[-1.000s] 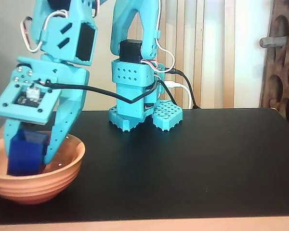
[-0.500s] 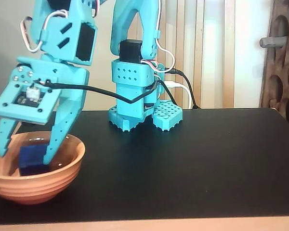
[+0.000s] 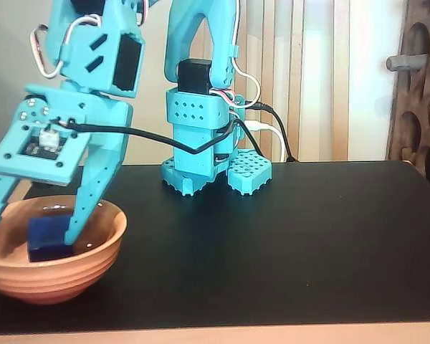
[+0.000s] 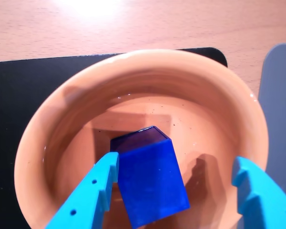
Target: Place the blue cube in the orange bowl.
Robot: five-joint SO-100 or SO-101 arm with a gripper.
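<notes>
You have one blue cube (image 4: 150, 179), one orange bowl (image 4: 52, 138), one black mat (image 3: 287, 236) and one turquoise arm (image 3: 201, 100) carrying a single two-finger gripper (image 4: 174, 179). Nothing else countable on the surface.

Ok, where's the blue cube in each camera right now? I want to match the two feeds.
Fixed view: the blue cube sits low at the left edge, inside the orange bowl, between the open gripper fingers.
Wrist view: the blue cube is bottom centre, on the bowl's floor, beside the left finger.
Shared landmark: the orange bowl's rim.
</notes>
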